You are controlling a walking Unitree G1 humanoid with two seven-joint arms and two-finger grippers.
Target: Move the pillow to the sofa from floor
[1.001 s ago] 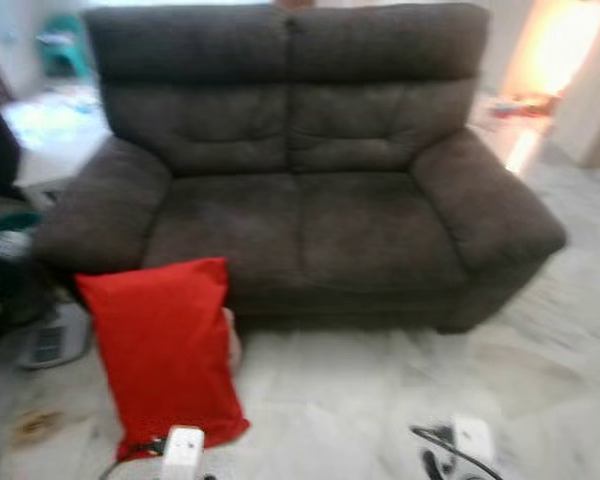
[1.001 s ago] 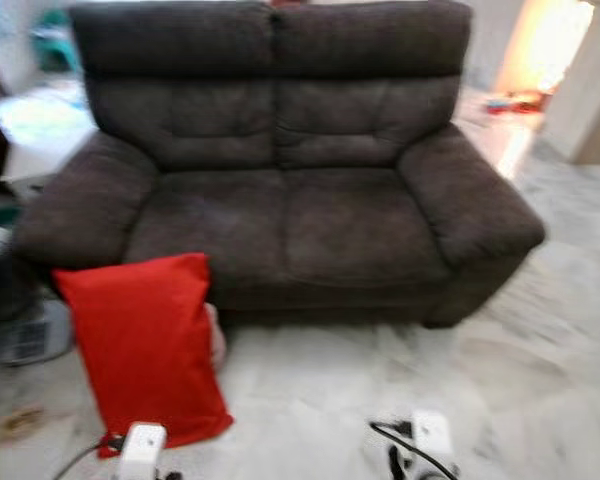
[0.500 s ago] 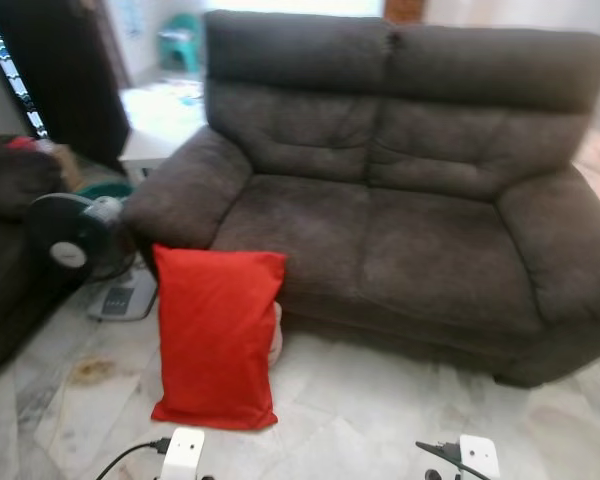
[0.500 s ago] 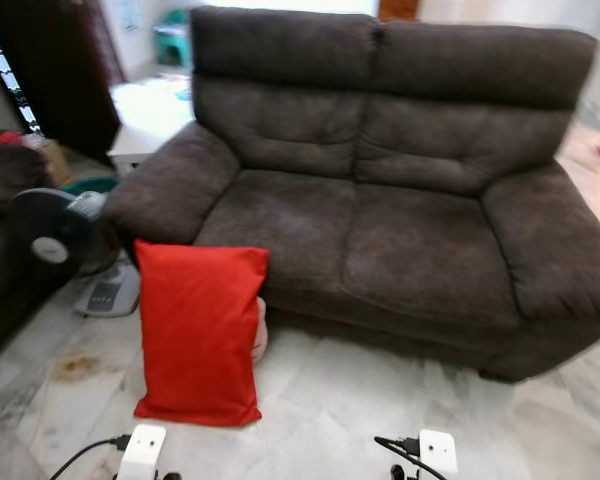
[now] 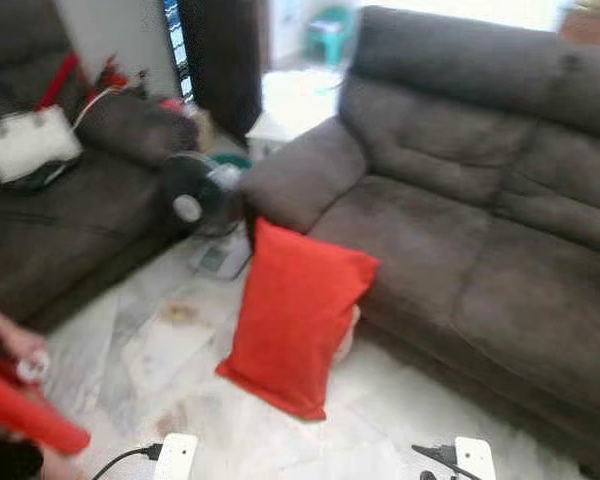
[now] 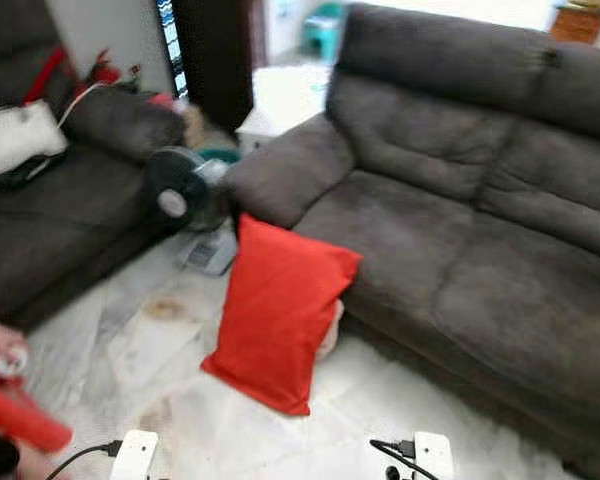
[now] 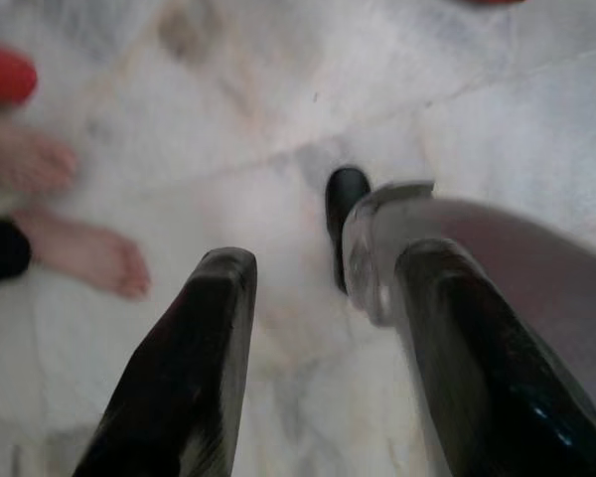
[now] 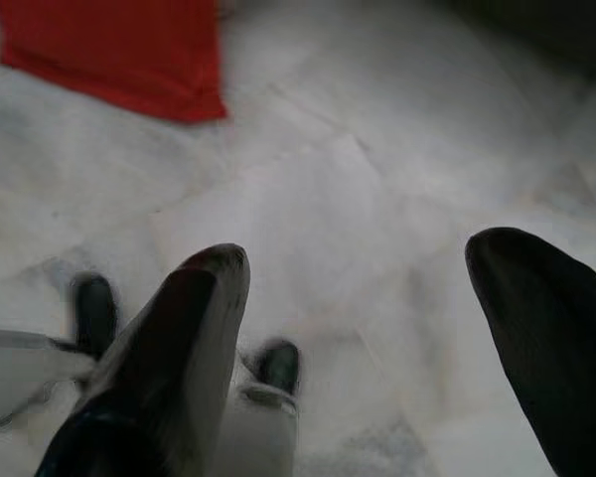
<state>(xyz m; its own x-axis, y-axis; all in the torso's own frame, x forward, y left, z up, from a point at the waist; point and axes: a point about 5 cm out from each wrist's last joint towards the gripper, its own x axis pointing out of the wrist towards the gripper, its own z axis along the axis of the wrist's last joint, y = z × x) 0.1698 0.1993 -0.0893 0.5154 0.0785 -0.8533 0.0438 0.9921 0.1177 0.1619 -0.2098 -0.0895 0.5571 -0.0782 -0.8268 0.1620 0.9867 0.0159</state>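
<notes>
A red pillow (image 5: 295,320) stands on its edge on the marble floor, leaning against the front of the dark brown sofa (image 5: 470,250) near its left armrest. One corner of the pillow (image 8: 119,50) shows in the right wrist view, some way ahead of my right gripper (image 8: 363,256). That gripper hangs high over the floor, open and holding nothing. My left gripper (image 7: 328,263) is also open above bare floor, its black fingers (image 7: 194,368) apart with nothing between them.
A second dark sofa (image 5: 60,220) with a white bag (image 5: 25,145) stands at the left. A floor fan (image 5: 190,200) sits between the sofas. A person's hand (image 5: 20,345) and bare feet (image 7: 79,253) are close at my lower left.
The camera has swung left, so sofa and pillow now sit further right in the picture. The second sofa and a person have come into view. The pillow still leans on the sofa.
</notes>
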